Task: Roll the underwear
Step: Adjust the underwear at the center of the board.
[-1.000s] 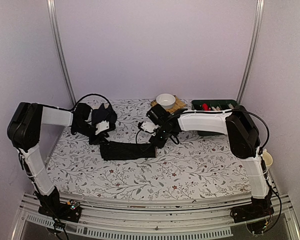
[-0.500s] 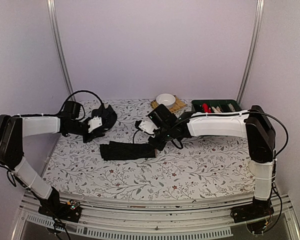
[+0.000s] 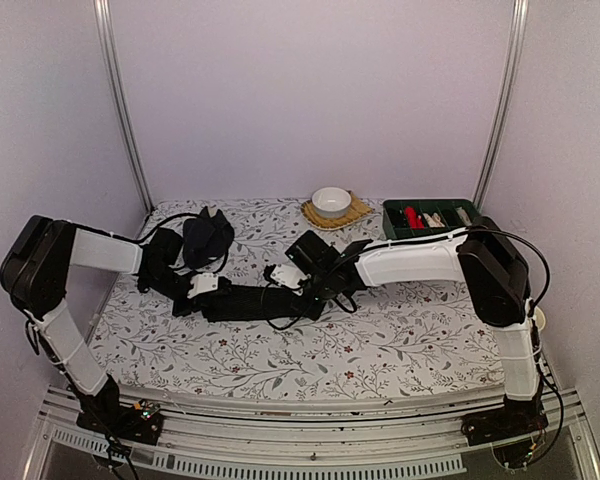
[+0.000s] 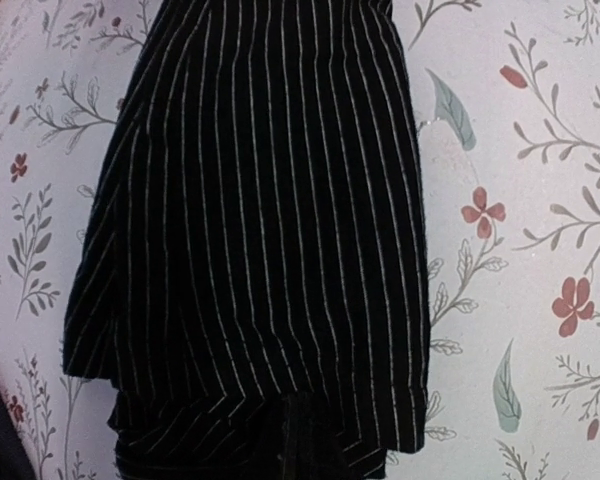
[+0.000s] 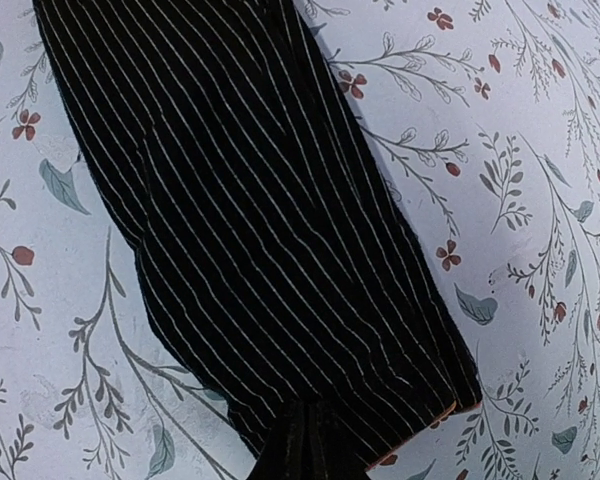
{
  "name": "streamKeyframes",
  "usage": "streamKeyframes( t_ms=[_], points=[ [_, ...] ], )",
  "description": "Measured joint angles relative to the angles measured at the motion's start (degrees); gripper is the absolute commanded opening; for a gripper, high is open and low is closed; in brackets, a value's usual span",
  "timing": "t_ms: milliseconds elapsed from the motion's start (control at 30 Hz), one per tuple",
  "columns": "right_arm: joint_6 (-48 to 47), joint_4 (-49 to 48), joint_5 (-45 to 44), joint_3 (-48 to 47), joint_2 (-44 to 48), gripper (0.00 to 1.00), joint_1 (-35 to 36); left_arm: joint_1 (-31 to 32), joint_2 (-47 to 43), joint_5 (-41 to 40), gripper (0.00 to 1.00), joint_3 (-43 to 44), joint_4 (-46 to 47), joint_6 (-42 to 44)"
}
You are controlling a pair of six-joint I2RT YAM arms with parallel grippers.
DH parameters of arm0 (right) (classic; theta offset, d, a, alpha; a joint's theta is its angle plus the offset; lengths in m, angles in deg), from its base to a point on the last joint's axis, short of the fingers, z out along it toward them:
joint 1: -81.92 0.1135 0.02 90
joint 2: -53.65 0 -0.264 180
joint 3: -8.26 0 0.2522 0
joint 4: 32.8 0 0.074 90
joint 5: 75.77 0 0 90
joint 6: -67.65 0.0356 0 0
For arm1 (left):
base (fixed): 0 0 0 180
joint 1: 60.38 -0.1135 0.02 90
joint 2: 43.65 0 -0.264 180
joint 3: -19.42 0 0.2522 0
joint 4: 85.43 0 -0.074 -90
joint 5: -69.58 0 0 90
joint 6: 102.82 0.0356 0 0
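One folded underwear (image 3: 248, 302), one crumpled underwear (image 3: 205, 238), bowl (image 3: 331, 199), green bin (image 3: 391, 214) behind.

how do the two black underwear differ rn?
Folded underwear lies flat as a long strip; crumpled underwear sits in a heap. Folded one is mid-table, crumpled one back left. Left end effector and right end effector pinch the folded one; neither holds the crumpled one. Both are black cloth.
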Motion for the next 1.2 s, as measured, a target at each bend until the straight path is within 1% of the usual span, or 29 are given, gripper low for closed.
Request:
streamKeyframes(
  t_ms=[233,467,567,633,700,733,833,900,967,1067,1133,1200],
  points=[
    [0.02,0.72,-1.49,0.0,-0.33,0.04,-0.22,-0.22,3.58,-2.08,0.0,3.96,-1.25,0.17],
    [-0.02,0.76,-2.01,0.0,-0.33,0.04,-1.55,-0.44,3.98,-2.51,0.0,5.05,-2.8,0.85],
    [-0.07,0.81,-2.38,0.0,-0.33,0.04,-1.9,-0.46,3.96,-2.4,0.15,5.42,-3.67,1.07],
    [-0.22,0.83,-2.64,0.0,-0.33,0.04,-1.97,-0.5,3.96,-2.01,0.33,5.68,-4.42,1.46],
    [-0.28,0.87,-2.67,0.0,-0.33,0.04,-1.99,-0.66,3.82,-1.03,0.44,6.14,-5.6,1.84],
    [-0.33,0.9,-2.67,0.0,-0.33,0.04,-1.99,-0.74,3.58,-0.46,0.48,6.25,-6.16,1.73],
    [-0.37,0.98,-2.86,0.0,-0.31,0.04,-1.99,-1.05,1.73,1.33,0.52,6.34,-7.5,0.83],
    [-0.37,1.01,-3.1,0.0,-0.26,0.05,-1.99,-1.22,-1.03,2.49,0.58,6.36,-7.63,-0.15],
    [-0.39,1.18,-3.48,0.0,0.0,0.05,-1.99,-1.33,-3.91,3.17,0.58,6.4,-6.86,-1.51],
    [-0.39,1.16,-4.24,0.0,0.96,0.05,-1.99,-1.38,-7.74,3.65,0.42,6.49,-4.09,-3.82],
    [-0.39,0.9,-4.59,0.0,1.79,0.05,-1.99,-1.29,-8.57,4.13,0.32,7.02,-2.6,-5.01],
    [-0.35,0.37,-4.74,-0.26,2.32,0.05,-1.97,-0.9,-8.2,4.35,0.25,7.61,-1.49,-5.7]
  ],
)
